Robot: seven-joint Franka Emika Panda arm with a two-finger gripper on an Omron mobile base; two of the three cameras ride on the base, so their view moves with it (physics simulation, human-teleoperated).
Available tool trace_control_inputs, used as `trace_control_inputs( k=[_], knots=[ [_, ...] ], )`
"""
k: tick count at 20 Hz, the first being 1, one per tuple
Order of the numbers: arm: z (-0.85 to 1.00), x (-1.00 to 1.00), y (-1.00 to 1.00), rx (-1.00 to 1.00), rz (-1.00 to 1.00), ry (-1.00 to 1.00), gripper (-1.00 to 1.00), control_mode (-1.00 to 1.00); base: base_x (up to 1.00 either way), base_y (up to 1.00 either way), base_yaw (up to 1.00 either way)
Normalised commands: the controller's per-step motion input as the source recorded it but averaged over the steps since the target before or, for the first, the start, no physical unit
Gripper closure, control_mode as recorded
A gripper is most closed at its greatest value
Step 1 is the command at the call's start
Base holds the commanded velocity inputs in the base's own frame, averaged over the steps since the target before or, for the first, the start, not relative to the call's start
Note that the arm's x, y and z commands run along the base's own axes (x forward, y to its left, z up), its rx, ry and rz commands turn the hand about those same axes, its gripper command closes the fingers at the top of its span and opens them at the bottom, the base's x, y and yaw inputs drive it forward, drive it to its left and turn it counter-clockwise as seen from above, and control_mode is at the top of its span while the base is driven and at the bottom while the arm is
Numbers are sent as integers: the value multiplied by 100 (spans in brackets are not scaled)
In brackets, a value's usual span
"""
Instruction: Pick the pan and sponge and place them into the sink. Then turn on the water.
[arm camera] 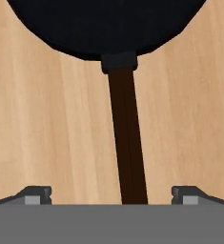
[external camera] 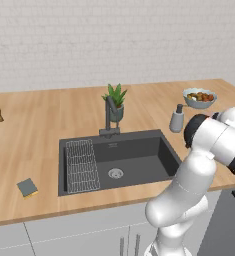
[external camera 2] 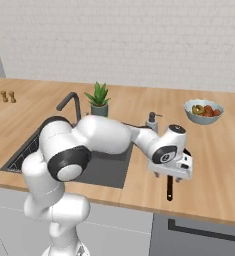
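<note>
**Tool wide open over the pan handle**

My tool (arm camera: 111, 195) hangs spread wide above the wooden tabletop (arm camera: 46, 133), holding nothing. The pan's (arm camera: 104, 24) long dark handle (arm camera: 127, 143) runs between my two fingertips (arm camera: 37, 194), clear of both. The pan lies right of the sink (external camera: 139, 155); the sponge (external camera: 27, 188) lies on the tabletop left of the sink.

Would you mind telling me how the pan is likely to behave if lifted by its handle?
The pan looks rigid, so it shouldn't flex. Its wide bowl sits far from the thin handle, so it would probably droop bowl-first. The open end effector straddles that narrow handle, which may twist.
</note>
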Motion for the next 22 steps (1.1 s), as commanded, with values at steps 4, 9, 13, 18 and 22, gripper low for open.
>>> trace_control_inputs(
  k=[4, 9, 13, 18, 22],
  knots=[
    [-17, 0, -6, 0, 6, 0, -100, -100, 0, 0, 0],
    [-21, 0, 0, 0, 2, 0, -100, -100, 0, 0, 0],
    [-31, 0, 0, 0, 0, 0, -100, -100, 0, 0, 0],
    [-25, 0, 0, 0, 0, 0, -100, -100, 0, 0, 0],
    [-20, 0, 0, 0, 0, 2, -100, -100, 0, 0, 0]
  ],
)
